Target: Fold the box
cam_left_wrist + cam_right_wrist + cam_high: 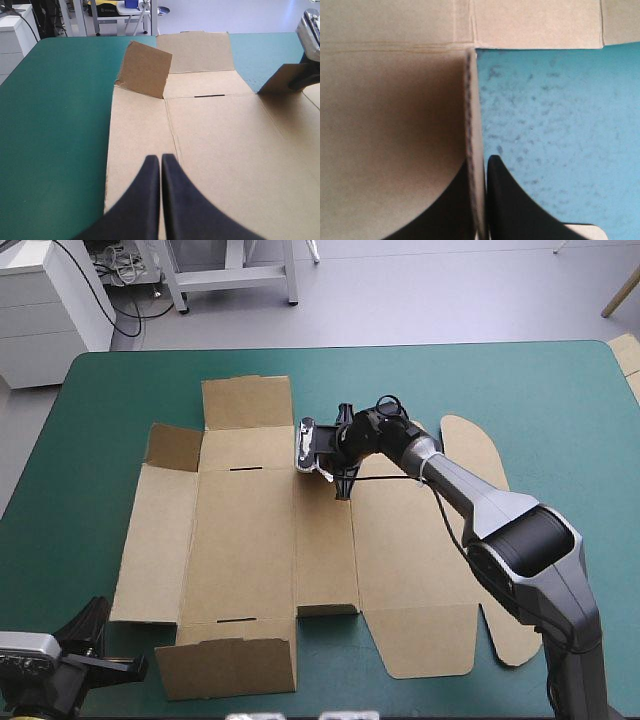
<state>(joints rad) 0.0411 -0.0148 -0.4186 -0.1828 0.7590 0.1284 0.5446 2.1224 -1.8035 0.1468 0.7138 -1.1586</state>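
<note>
- Nearest us, the left gripper point(160, 160) hangs by the near left corner of the box point(215, 150), fingers pressed together on nothing; parked clear of the work, we reckon.
- The box lies mid-table on the teal-green cover point(560, 410), mostly flat, one small corner flap point(145, 70) and the far end panel standing.
- The right gripper point(480, 162) pinches a raised board edge at the far side, probably to stand that wall up.

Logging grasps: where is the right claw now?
In the high view, the right claw is shut on a panel edge of the box, right of its centre, toward its far side.
</note>
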